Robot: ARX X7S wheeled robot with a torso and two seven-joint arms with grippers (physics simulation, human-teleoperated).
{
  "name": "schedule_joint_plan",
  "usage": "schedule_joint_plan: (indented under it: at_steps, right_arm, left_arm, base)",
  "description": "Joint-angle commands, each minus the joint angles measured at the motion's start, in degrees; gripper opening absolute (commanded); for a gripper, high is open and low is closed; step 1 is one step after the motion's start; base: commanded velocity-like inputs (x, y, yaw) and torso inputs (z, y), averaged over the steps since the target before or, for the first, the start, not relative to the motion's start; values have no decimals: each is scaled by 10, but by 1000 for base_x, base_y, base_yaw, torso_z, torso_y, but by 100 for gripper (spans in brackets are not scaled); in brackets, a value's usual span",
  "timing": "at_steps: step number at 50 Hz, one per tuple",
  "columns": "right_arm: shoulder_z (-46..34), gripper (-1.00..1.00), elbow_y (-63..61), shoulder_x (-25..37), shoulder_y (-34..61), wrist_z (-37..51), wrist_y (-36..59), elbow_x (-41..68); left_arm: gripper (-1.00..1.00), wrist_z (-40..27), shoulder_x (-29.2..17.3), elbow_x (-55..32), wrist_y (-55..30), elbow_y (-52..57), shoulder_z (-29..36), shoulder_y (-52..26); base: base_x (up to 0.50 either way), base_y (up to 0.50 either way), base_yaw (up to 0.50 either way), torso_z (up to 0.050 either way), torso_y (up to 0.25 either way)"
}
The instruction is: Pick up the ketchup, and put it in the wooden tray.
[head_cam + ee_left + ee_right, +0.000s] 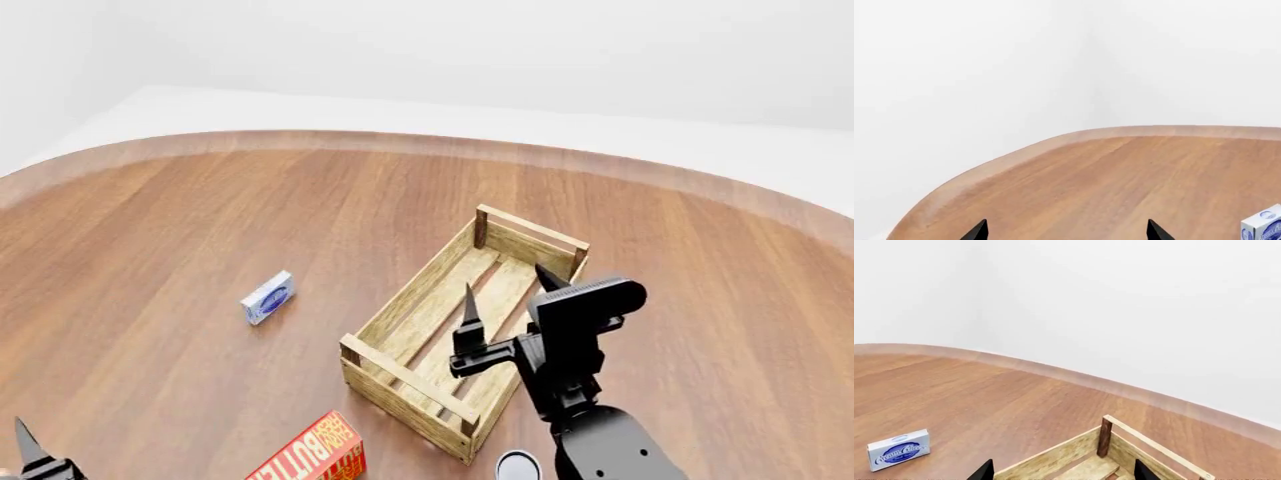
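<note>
The wooden tray (pixel 404 302) is a pale slatted crate standing empty on the table right of centre; its far wall and a corner post show in the right wrist view (pixel 1054 456). My right gripper (pixel 509 288) is open and empty, held above the tray's middle with its tips pointing away from me; its tips frame the crate in the right wrist view (pixel 1062 471). My left gripper (pixel 1067 232) is open and empty over bare table at the near left; only one tip shows in the head view (pixel 27 442). No orange-red ketchup bottle shows in any view.
A small blue-and-white cream cheese box (pixel 268 297) lies left of the tray, also in the right wrist view (pixel 899 449) and left wrist view (pixel 1262 227). A red-and-yellow butter box (pixel 310 455) lies at the near edge. A small round white-topped thing (pixel 518 465) sits beside my right arm, unidentifiable.
</note>
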Motion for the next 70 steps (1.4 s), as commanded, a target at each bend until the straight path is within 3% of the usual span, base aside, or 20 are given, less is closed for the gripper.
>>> schedule_joint_plan:
  at_steps: [1, 11, 32, 58, 70]
  right_arm:
    - [2, 100, 3, 8, -6, 1, -9, 1]
    - [3, 100, 8, 14, -8, -2, -8, 8]
    - [5, 100, -23, 20, -21, 25, 16, 8]
    - [-5, 100, -10, 15, -24, 36, 5, 6]
    - [-3, 100, -24, 19, -34, 46, 8, 8]
  left_arm:
    - [100, -4, 14, 9, 28, 3, -12, 38]
    - [100, -19, 26, 9, 32, 12, -33, 68]
    - [100, -22, 35, 14, 94, -76, -74, 89]
    - [100, -17, 11, 20, 126, -199, -88, 40]
    - [100, 2, 9, 0, 112, -159, -72, 38]
  base:
    - [0, 0, 0, 0, 0]
    - [0, 0, 0, 0, 0]
    - [0, 0, 0, 0, 0]
    - [0, 0, 0, 0, 0]
    - [0, 0, 0, 0, 0]
